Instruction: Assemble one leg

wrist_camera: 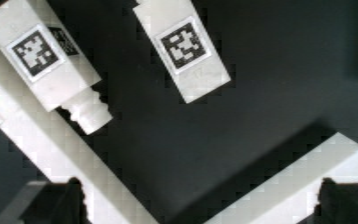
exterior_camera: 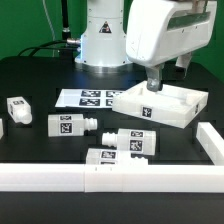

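Note:
Several white legs with marker tags lie on the black table: one (exterior_camera: pixel 18 108) at the exterior view's left, one (exterior_camera: pixel 72 124) further in, and two (exterior_camera: pixel 135 142) (exterior_camera: pixel 108 157) near the front wall. The large white square panel (exterior_camera: pixel 175 108) lies at the exterior view's right. My gripper (exterior_camera: pixel 153 86) hangs above the front right corner of the white walls. In the wrist view the gripper (wrist_camera: pixel 197 200) is open and empty, its dark fingertips (wrist_camera: pixel 55 196) far apart. Two legs (wrist_camera: pixel 43 55) (wrist_camera: pixel 190 45) lie ahead. Two white edges form a V (wrist_camera: pixel 105 170) between the fingers.
The marker board (exterior_camera: pixel 88 98) lies behind the legs, in front of the robot base (exterior_camera: pixel 100 40). A low white wall (exterior_camera: pixel 50 178) runs along the table's front, and another piece (exterior_camera: pixel 210 145) stands at the exterior view's right.

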Robot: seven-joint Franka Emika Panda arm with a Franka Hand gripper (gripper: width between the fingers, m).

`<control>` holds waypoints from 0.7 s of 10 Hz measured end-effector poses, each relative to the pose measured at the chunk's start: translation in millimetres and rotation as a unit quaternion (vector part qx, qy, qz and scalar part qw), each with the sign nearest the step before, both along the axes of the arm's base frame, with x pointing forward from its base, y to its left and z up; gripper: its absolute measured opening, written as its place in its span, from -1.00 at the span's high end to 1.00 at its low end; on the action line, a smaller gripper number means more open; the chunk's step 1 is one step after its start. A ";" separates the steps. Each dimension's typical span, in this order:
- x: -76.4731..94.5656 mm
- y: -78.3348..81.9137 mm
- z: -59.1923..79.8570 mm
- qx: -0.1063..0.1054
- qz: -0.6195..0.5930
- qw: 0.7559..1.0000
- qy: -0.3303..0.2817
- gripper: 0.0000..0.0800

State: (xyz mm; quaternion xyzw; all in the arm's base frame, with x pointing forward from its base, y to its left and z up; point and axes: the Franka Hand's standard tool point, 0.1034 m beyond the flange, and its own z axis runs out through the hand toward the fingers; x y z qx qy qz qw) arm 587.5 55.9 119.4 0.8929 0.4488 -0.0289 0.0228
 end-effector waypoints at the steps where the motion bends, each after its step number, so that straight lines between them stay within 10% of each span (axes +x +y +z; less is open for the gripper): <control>1: -2.8 -4.8 -6.1 0.004 0.034 0.999 -0.005 -0.63; 7: -32.6 -22.7 -45.9 0.023 0.101 0.994 -0.025 -0.63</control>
